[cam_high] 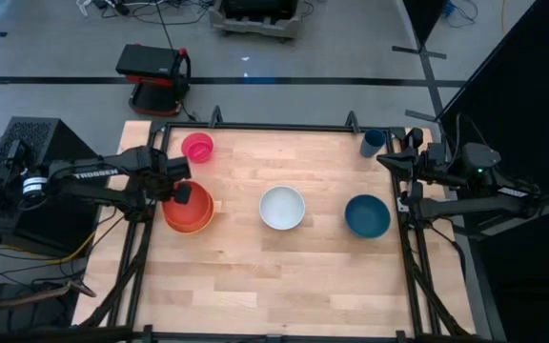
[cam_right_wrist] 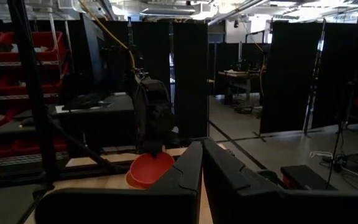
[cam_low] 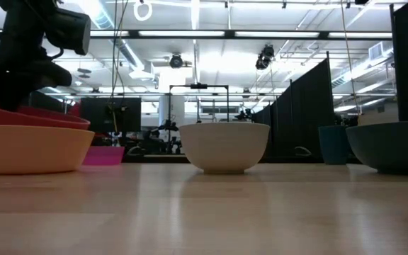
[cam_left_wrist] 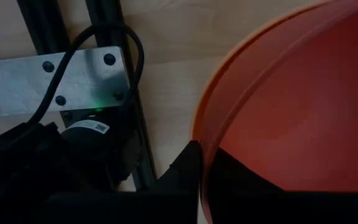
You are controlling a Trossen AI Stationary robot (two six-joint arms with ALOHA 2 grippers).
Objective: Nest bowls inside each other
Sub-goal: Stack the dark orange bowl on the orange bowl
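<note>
A red bowl (cam_low: 27, 115) lies tilted inside an orange bowl (cam_low: 34, 150) at the table's left. My left gripper (cam_high: 181, 193) is over their far-left rim, pointing down and shut on the red bowl (cam_left_wrist: 303, 112). A small pink bowl (cam_high: 197, 147) stands at the far left, a white bowl (cam_high: 282, 207) in the middle and a teal-blue bowl (cam_high: 367, 215) to the right, each on its base. My right gripper (cam_right_wrist: 201, 168) is held high at the table's right edge, shut and empty. My left gripper pinches the red bowl's wall at the rim (cam_left_wrist: 205, 146), on the side toward the table's far-left. One finger (cam_left_wrist: 188, 171) is outside and the other inside the bowl. The fingers come from above, pointing down. The held side is raised, and the opposite side is sunk into the orange bowl.
A narrow dark blue cup (cam_high: 373, 143) stands at the far right corner. Black frame rails (cam_high: 141, 238) run along the table's left and right edges. Bare wood (cam_high: 274, 286) lies between the bowls and the near edge.
</note>
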